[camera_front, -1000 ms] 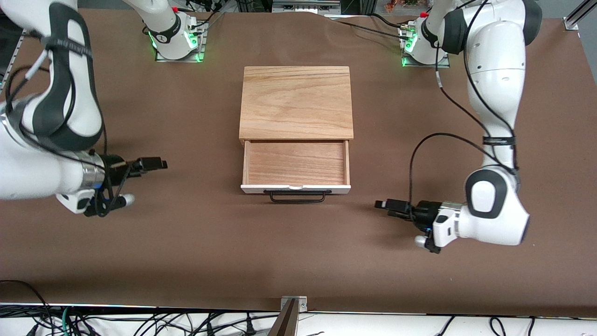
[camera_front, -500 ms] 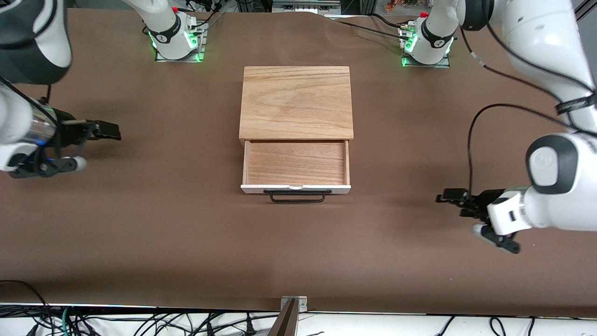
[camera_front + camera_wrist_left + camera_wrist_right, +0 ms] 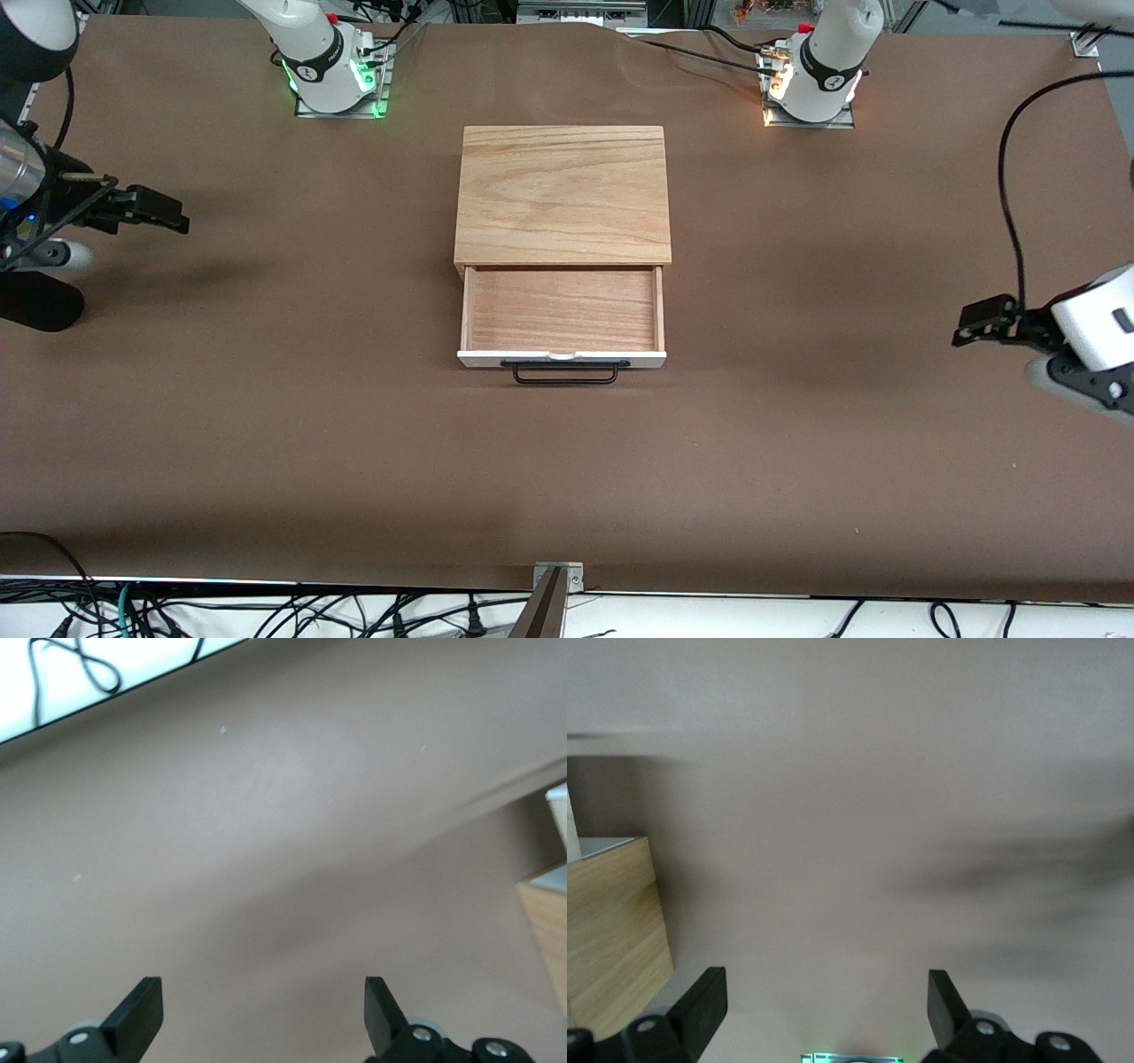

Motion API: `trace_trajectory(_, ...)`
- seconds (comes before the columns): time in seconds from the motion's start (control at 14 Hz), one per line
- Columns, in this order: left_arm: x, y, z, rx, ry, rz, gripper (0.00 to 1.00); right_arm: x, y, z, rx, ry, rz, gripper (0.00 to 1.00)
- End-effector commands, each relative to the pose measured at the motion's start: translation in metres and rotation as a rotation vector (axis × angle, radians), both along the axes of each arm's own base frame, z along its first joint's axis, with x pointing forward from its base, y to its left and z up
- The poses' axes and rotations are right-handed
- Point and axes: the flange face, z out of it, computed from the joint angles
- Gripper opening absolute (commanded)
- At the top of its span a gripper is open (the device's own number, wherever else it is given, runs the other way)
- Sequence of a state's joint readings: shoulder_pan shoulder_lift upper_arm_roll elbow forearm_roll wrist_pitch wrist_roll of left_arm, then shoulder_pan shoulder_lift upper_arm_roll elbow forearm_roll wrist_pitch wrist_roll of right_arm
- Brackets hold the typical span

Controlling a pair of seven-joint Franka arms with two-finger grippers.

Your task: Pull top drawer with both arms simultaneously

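Now the top drawer [image 3: 563,322] sits pulled out at frame centre, handle untouched, while both arms have swung outward since a second ago: left gripper [image 3: 979,321] at the right edge, right gripper [image 3: 158,210] at upper left, jaws of both spread, holding nothing, so the pull looks finished.

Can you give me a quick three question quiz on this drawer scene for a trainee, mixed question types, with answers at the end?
1. True or false: the top drawer is pulled out of its box, showing its wooden inside.
2. Multiple choice: what touches the drawer's black handle? A) the left gripper B) the right gripper C) neither
3. Fill in: in both wrist views, each gripper's fingers are spread ____ over bare table.

Key: 1 true. 2 C, each gripper is out near its own arm's end of the table, apart from the drawer. 3 open.
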State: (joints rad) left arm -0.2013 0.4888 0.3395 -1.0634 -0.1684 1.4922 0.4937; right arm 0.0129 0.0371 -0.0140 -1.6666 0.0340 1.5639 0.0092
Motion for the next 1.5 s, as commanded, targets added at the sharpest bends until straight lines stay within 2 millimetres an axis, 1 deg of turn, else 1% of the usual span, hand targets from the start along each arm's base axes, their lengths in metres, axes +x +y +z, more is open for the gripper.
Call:
trace_trajectory(0.0, -0.042, 0.005, 0.015, 0.036, 0.05, 0.066, 1.0, -0.008, 0.0, -0.001, -0.01, -0.029, -0.017, 1.0)
trace_trajectory(0.07, -0.053, 0.006, 0.017, 0.033, 0.08, 0.138, 1.0, -0.007, -0.001, 0.005, -0.009, -0.043, -0.016, 1.0)
trace_trajectory(0.21, -0.073, -0.001, 0.022, 0.027, 0.137, 0.249, 1.0, -0.009, 0.006, 0.01, -0.024, -0.043, -0.012, 1.0)
trace_trajectory(0.29, -0.084, 0.0, 0.025, 0.019, 0.149, 0.294, 1.0, -0.008, 0.001, 0.009, -0.026, -0.047, -0.024, 1.0)
trace_trajectory(0.43, -0.103, -0.005, 0.031, 0.001, 0.154, 0.292, 1.0, -0.007, 0.0, 0.009, -0.026, -0.047, -0.024, 1.0)
trace_trajectory(0.64, -0.108, -0.013, 0.025, -0.005, 0.169, 0.284, 1.0, -0.005, 0.0, 0.008, -0.025, -0.055, -0.025, 1.0)
trace_trajectory(0.71, -0.109, -0.021, 0.02, -0.005, 0.179, 0.271, 1.0, -0.005, 0.0, 0.009, -0.023, -0.056, -0.026, 1.0)
trace_trajectory(0.79, -0.112, -0.026, 0.02, -0.009, 0.174, 0.268, 1.0, -0.004, 0.0, 0.008, -0.023, -0.058, -0.027, 1.0)
trace_trajectory(0.93, -0.116, -0.027, 0.016, -0.005, 0.169, 0.296, 1.0, -0.002, 0.0, 0.008, -0.023, -0.078, -0.023, 1.0)
trace_trajectory(1.0, -0.114, -0.028, 0.016, -0.001, 0.171, 0.294, 1.0, 0.002, -0.002, 0.002, -0.015, -0.07, -0.016, 1.0)
trace_trajectory(1.07, -0.112, -0.029, 0.015, -0.001, 0.171, 0.29, 1.0, 0.002, -0.003, 0.002, -0.018, -0.07, -0.017, 1.0)
trace_trajectory(1.43, -0.112, -0.029, 0.015, -0.001, 0.171, 0.282, 1.0, 0.002, -0.001, 0.004, -0.025, -0.074, -0.011, 1.0)
